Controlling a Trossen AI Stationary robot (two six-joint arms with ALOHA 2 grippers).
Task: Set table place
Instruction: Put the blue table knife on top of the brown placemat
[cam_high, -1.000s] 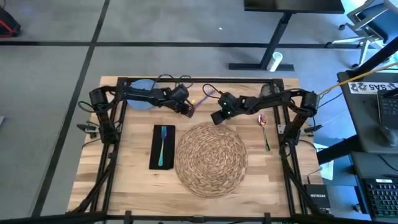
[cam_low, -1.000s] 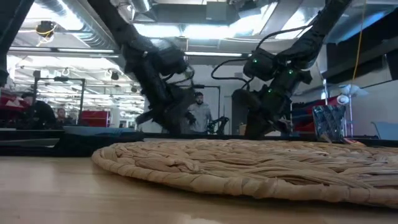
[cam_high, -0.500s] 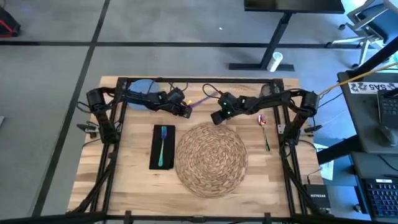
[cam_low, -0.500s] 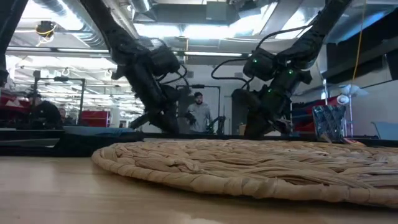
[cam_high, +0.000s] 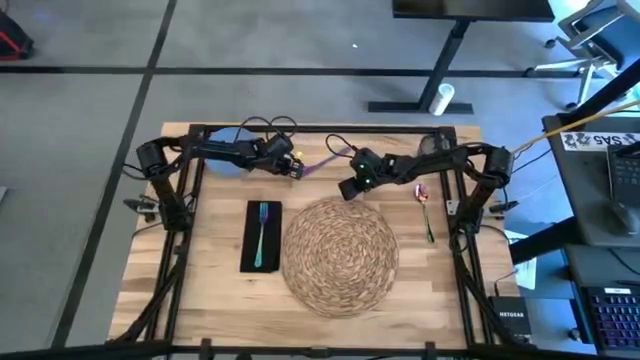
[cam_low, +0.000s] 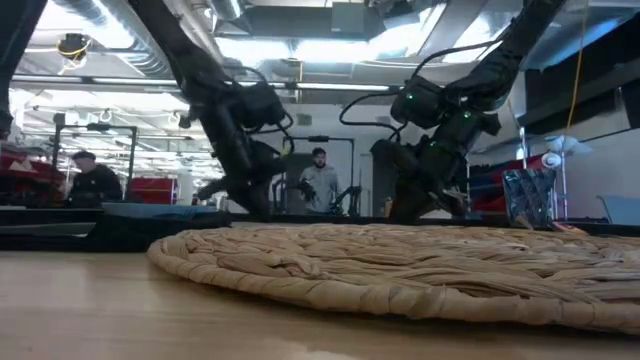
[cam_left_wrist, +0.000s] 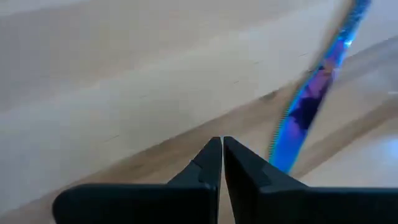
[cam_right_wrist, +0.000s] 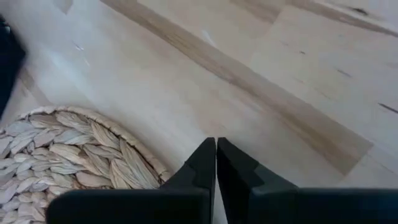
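The round woven placemat (cam_high: 340, 255) lies mid-table, also filling the low view (cam_low: 400, 270). To its left a black napkin (cam_high: 261, 236) carries a teal fork (cam_high: 262, 232). The pale blue plate (cam_high: 226, 165) sits at the far left, partly under my left arm. My left gripper (cam_high: 295, 169) is shut, low over the wood; in its wrist view its fingertips (cam_left_wrist: 222, 149) stand just beside an iridescent blue-purple piece of cutlery (cam_left_wrist: 311, 99), which lies flat on the table (cam_high: 318, 165). My right gripper (cam_high: 350, 187) is shut above bare wood at the placemat's far edge (cam_right_wrist: 93, 143).
A colourful spoon (cam_high: 426, 208) lies on the table right of the placemat. The table's black frame (cam_high: 320, 128) runs along the far edge. Bare wood (cam_high: 210, 300) shows at the near left. People stand in the room beyond the table (cam_low: 320, 185).
My left gripper has drawn back a little toward the table's far left, away from the iridescent cutlery, which now lies on the wood to the right of its tips. My right arm has kept still.
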